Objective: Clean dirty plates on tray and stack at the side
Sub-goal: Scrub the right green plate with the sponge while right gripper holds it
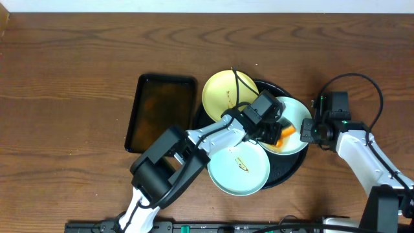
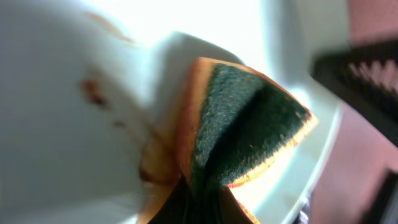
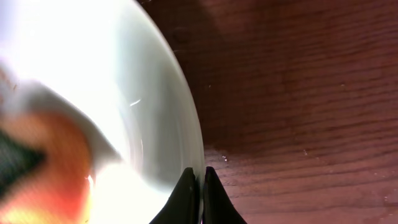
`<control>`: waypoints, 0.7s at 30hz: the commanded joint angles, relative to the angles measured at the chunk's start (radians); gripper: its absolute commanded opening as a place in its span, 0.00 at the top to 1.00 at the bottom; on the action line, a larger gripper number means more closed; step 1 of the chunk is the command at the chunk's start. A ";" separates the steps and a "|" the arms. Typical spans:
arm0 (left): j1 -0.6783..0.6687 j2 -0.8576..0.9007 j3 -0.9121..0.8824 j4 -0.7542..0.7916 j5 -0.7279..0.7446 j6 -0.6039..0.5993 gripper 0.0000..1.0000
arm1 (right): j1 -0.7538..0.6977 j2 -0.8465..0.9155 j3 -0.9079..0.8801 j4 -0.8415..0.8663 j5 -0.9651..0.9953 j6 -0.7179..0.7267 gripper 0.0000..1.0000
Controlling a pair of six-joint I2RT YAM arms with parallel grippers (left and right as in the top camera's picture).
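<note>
Tray (image 1: 284, 173) mostly hidden under plates (image 1: 239, 171) — centre of right mint plate (image 1: 300, 115) covered by left gripper (image 1: 279, 134); sponge (image 3: 50, 168) blurred, cut off in right wrist view.

text: none readable | labels: none | brands: none | numbers: none | signs: none in any view

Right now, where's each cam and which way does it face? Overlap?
Overhead: above the table, facing straight down; tray, left gripper and right gripper show.
Left wrist: at the left gripper, facing the sponge it grips on the right plate.
Right wrist: at the right gripper, which pinches that plate's rim.
Shared: both wrist views show plate and sponge.
</note>
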 commanded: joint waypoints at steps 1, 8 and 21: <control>0.050 0.013 0.014 0.002 -0.253 -0.008 0.92 | -0.013 0.007 -0.003 -0.017 0.026 -0.004 0.99; 0.075 -0.020 0.030 0.014 -0.246 -0.008 0.93 | -0.013 0.007 -0.003 -0.018 0.021 -0.004 0.99; 0.075 -0.252 0.038 -0.207 -0.225 -0.003 0.93 | -0.013 0.007 -0.003 -0.012 0.018 -0.004 0.92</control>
